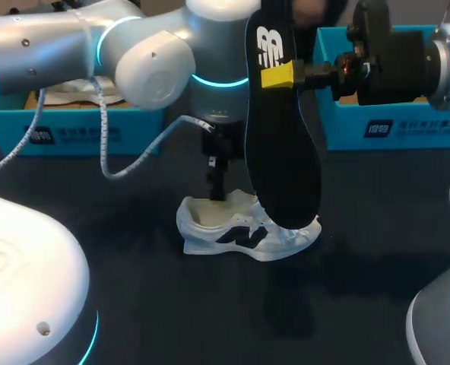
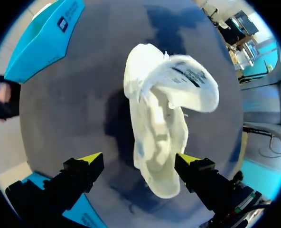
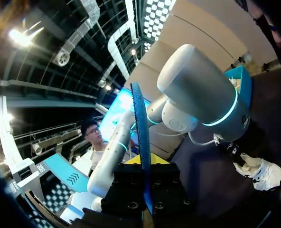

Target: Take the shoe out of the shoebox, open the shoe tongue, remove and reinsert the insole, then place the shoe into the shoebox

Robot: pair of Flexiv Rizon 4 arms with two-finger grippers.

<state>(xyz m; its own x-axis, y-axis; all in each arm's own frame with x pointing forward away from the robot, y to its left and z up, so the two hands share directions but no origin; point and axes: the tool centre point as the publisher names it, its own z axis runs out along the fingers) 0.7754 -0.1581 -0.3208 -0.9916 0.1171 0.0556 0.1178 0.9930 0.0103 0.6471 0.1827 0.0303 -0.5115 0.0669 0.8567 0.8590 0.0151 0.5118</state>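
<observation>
Now the right gripper (image 1: 286,76) is closed on the black insole (image 1: 282,144), which stands upright at upper centre. The left gripper (image 2: 138,164) hangs wide open over the white shoe (image 1: 248,232), which lies on the worktop (image 1: 134,304) at centre. The blue shoebox (image 1: 73,133) at upper left holds another white shoe (image 1: 80,91). The inside of the second shoebox (image 1: 392,125) at upper right is mostly hidden.

Two shoes (image 1: 248,232), one insole (image 1: 282,152), two shoeboxes (image 1: 73,133) (image 1: 392,125)
</observation>
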